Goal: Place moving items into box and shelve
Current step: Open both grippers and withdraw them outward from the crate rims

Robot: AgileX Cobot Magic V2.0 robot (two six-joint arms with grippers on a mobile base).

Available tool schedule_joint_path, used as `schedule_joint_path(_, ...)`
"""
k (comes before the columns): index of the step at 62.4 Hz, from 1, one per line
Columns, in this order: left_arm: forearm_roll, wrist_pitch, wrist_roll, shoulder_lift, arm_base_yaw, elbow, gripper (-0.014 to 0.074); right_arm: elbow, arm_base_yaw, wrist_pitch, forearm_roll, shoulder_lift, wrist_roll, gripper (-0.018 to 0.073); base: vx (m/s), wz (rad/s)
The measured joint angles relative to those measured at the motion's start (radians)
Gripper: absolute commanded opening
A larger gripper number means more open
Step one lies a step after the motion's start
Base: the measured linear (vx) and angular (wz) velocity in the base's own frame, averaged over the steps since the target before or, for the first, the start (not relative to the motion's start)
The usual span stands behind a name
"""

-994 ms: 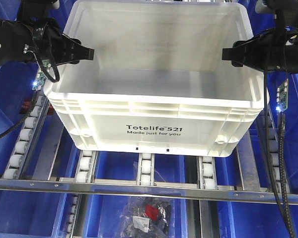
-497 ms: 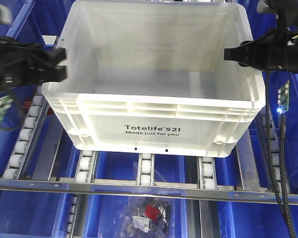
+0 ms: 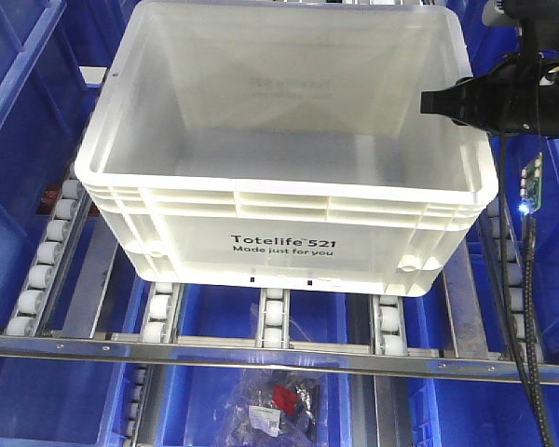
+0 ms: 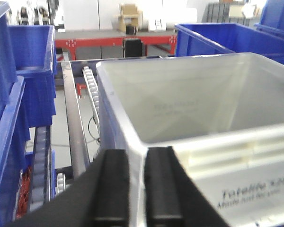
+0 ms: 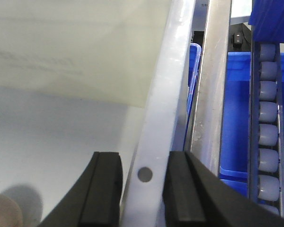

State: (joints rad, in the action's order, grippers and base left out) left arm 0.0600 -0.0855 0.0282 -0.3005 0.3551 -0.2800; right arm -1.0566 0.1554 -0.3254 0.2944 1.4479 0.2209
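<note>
The white box (image 3: 289, 209), printed "Totelife 521", sits on the roller shelf. My right gripper (image 3: 430, 101) is at its right rim. In the right wrist view the right gripper (image 5: 142, 158) has its jaws shut on either side of the box rim (image 5: 154, 137). One dusty pink moving item (image 5: 2, 213) shows at the box floor, bottom left. No moving items show in the front view. My left gripper is out of the front view. In the left wrist view the left gripper (image 4: 137, 153) hangs back from the box corner (image 4: 132, 137), a narrow gap between its fingers, holding nothing.
Roller tracks (image 3: 273, 317) and a metal front rail (image 3: 279, 354) carry the box. Blue bins (image 3: 19, 112) flank it on both sides. A clear bag with a red part (image 3: 275, 405) lies on the level below. More blue bins (image 4: 33, 71) stand left of the box.
My left gripper has come off the box's left rim, swung left and left the front view. The box shifted slightly. The right gripper stays at the right rim.
</note>
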Motion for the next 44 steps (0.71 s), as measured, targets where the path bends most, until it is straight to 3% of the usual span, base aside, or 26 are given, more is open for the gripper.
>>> schedule_joint_path(6,0.0,0.0,-0.002,0.176,-0.001,0.137,-0.0008,0.0,0.0,0.0,0.0,0.0,0.0,0.0249,0.0,0.0)
schedule_joint_path(16,-0.003,-0.002,-0.003,0.306,-0.08,0.297,-0.0008,0.0,0.0,0.001,-0.001,0.0,-0.001,0.0244,0.0,0.0)
schedule_joint_path(28,-0.008,0.008,-0.004,0.312,-0.208,0.308,-0.0008,0.0,0.0,0.004,-0.001,0.0,-0.001,0.0244,0.0,0.0)
schedule_joint_path(44,0.018,0.036,-0.004,0.312,-0.271,0.309,-0.0008,0.0,0.0,0.004,-0.001,0.0,-0.001,0.0244,0.0,0.0)
